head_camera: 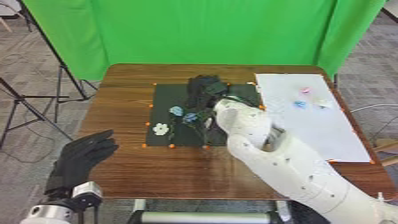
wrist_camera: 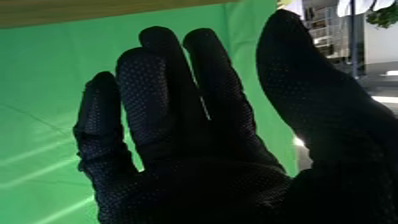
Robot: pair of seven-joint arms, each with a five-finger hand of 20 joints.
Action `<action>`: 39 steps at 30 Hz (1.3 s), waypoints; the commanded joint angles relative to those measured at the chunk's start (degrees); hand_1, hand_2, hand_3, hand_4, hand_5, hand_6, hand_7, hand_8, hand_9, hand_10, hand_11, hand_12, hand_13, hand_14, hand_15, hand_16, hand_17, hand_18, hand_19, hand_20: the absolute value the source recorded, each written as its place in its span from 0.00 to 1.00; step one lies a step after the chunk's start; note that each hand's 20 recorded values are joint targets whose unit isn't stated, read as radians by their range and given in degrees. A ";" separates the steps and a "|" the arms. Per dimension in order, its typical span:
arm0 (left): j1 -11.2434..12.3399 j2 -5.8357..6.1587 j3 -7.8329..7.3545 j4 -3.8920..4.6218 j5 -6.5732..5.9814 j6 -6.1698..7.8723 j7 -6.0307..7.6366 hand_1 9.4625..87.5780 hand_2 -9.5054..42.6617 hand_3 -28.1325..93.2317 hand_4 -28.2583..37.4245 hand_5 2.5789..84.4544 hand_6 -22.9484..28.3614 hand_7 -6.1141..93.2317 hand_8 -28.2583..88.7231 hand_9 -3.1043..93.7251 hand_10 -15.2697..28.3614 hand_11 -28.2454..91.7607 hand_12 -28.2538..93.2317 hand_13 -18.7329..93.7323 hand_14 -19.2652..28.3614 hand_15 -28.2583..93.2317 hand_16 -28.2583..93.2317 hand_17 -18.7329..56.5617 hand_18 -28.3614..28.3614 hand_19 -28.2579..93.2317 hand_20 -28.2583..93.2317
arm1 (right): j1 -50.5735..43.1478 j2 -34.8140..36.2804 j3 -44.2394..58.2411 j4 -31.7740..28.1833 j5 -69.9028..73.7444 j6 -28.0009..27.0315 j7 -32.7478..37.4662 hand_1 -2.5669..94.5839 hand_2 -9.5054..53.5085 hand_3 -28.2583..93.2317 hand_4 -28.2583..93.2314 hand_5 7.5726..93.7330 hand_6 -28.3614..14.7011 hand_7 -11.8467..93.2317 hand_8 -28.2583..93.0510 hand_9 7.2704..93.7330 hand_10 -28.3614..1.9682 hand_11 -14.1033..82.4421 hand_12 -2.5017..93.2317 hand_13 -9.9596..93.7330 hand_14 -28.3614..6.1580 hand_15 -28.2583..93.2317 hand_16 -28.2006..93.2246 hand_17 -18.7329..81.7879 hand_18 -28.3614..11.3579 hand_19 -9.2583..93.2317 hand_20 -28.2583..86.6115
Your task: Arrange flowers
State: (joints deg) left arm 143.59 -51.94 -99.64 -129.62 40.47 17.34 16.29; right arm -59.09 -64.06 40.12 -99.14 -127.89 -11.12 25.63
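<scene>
right hand (head_camera: pixel 203 86): over far part of dark mat (head_camera: pixel 167 94), fingers straight, slightly apart, thumb wide
left hand (head_camera: pixel 78 157): near left, fingers straight, close together
two blue flowers (head_camera: pixel 190 117), white flower (head_camera: pixel 161 129): mat, left side
pink flower (head_camera: pixel 306 90): far right, on white sheet (head_camera: pixel 330 137)
</scene>
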 commanded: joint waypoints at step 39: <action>-2.02 -0.80 2.33 0.15 -0.32 -0.42 0.92 0.27 0.29 0.88 0.29 0.59 0.76 0.21 0.17 0.47 0.88 0.58 0.32 0.44 1.00 0.75 0.13 0.16 0.90 0.75 0.36 | -9.04 19.66 18.40 12.89 -5.92 -4.60 5.90 0.35 0.01 0.96 0.00 0.50 0.53 0.29 0.12 0.46 0.38 0.37 0.20 0.49 0.36 0.90 0.35 0.35 0.18 0.86 0.63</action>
State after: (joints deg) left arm 141.50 -52.14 -97.50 -129.52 40.23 17.51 17.30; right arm -67.40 -45.72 57.14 -87.47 -133.88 -16.43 28.79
